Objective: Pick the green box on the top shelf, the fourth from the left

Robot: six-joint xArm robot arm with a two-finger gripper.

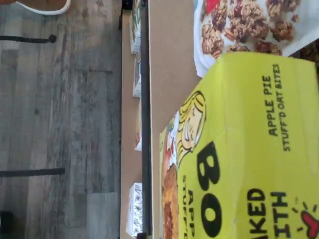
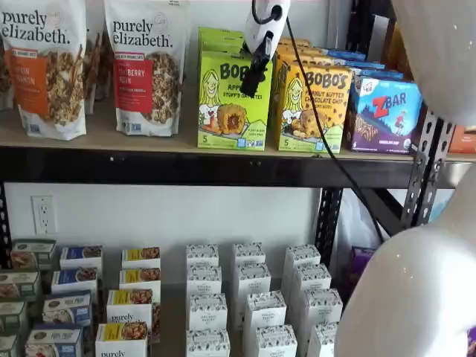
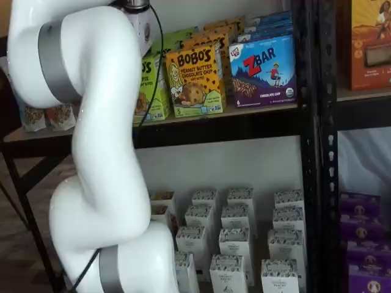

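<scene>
Top shelf (image 2: 149, 141): one front green box (image 2: 233, 100).

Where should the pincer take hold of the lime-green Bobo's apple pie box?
Probably across the top of the upright lime-green cardboard Bobo's box, coming from the front and above: its neighbour, the yellow-orange Bobo's peanut butter box, crowds one side, while the pincer already hangs at its top front edge.

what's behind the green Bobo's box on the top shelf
Another green carton's top edge shows right behind the green box on the top shelf. More green cartons show further back.
</scene>
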